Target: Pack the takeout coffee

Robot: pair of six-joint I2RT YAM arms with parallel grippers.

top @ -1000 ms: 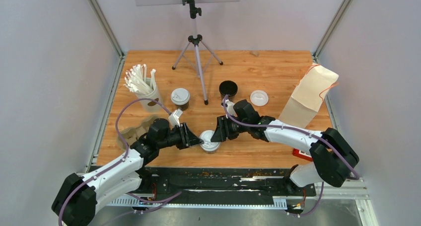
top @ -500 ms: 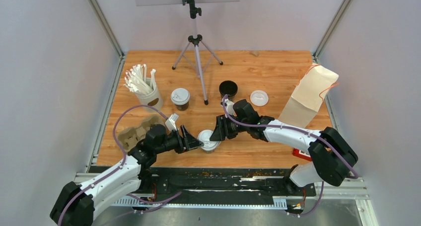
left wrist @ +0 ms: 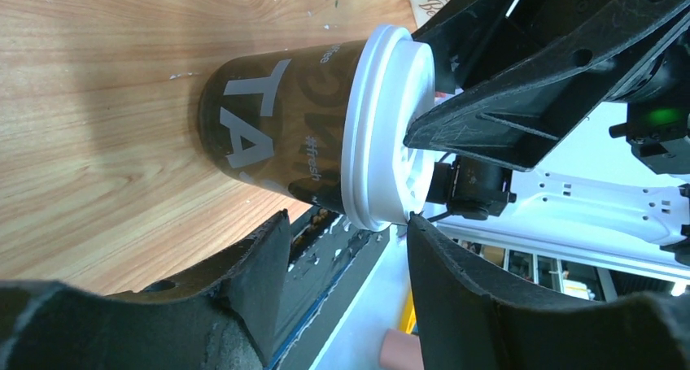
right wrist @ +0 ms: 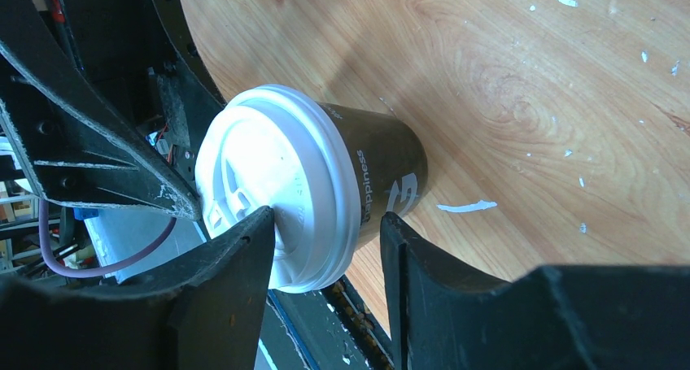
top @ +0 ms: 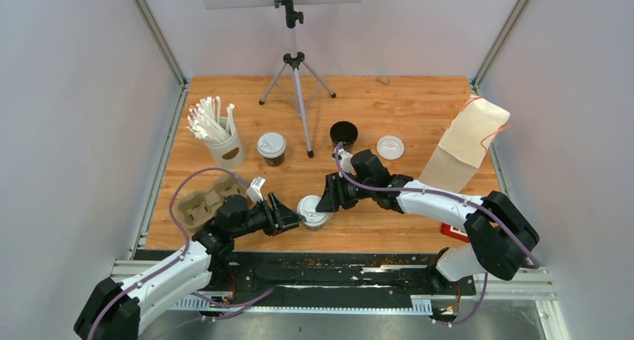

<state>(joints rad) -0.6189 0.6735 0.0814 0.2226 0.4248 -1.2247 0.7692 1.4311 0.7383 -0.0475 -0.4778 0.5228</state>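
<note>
— Where is the lidded cup (top: 314, 210)?
— Upright near the middle of the table's (top: 389, 235) near edge, the right gripper's (top: 327, 202) fingers either side of its lid (right wrist: 268, 183); whether they clamp it cannot be told
— The left gripper (top: 297, 217)?
— Released, just left of it

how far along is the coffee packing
Done: two black cups wear lids, the far cup and the near cup. In hand: the right gripper clasps the near cup at its lid end, while the left gripper is open beside it. Left: the third cup is uncovered, its loose lid lies beside it, and no cup sits in the carrier tray.
</note>
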